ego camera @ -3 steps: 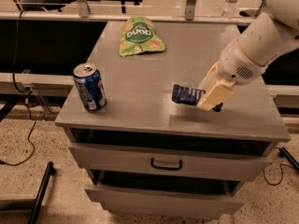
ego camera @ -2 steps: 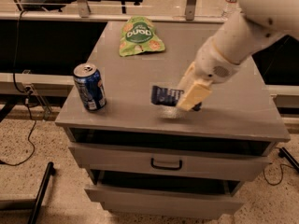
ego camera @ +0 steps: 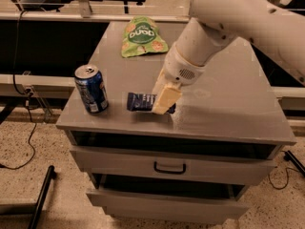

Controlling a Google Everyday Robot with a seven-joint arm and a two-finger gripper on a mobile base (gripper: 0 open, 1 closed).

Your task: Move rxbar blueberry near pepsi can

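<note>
Matt plast. tool (ego camera: 165,105) on glossy rxbar (ego camera: 139,101)

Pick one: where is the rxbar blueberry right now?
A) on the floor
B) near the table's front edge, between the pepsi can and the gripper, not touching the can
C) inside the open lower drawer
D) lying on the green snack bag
B: the rxbar blueberry sticks out of the gripper near the front of the table. Bare tabletop shows between it and the pepsi can.
</note>
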